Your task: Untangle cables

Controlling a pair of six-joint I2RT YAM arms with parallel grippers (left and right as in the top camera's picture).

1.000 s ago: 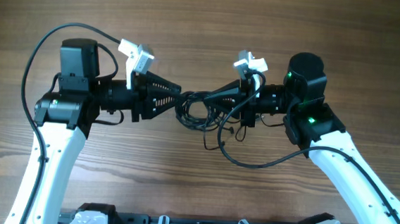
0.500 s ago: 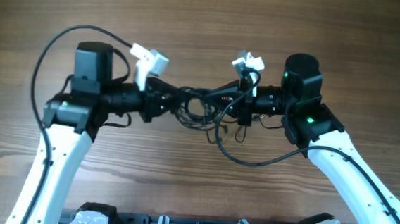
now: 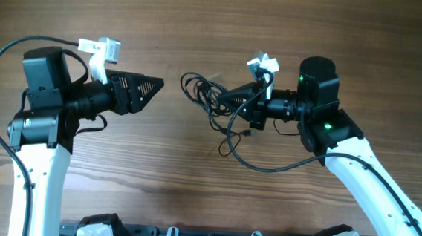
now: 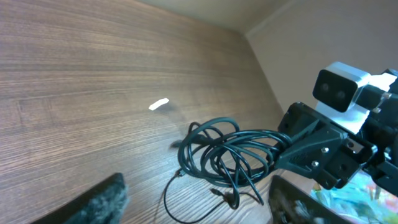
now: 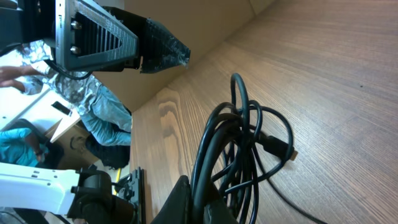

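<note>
- The cables (image 3: 206,99) form one tangled bundle of thin black loops just left of centre in the overhead view, over the wooden bench (image 3: 202,28). I cannot tell whether the whole bundle touches the wood.
- The right jaws, just right of centre, are clamped on the bundle's right edge. In the right wrist view several strands (image 5: 239,149) run down between them at the bottom of the frame.
- The left jaws, at centre left, stand wide apart and hold nothing. Bare bench lies between them and the bundle. In the left wrist view the loops (image 4: 230,149) lie ahead, in the middle right of the frame.
- Step in hand, as I judge it: a re-grasp, with one side anchored and the other free to choose a strand. The loops cross one another, so the untangling looks far from done.
- The next move calls for the left jaws to take a single outer loop at the bundle's left edge and draw it toward the left of the frame. Catching several strands at once would likely tighten the knot.
</note>
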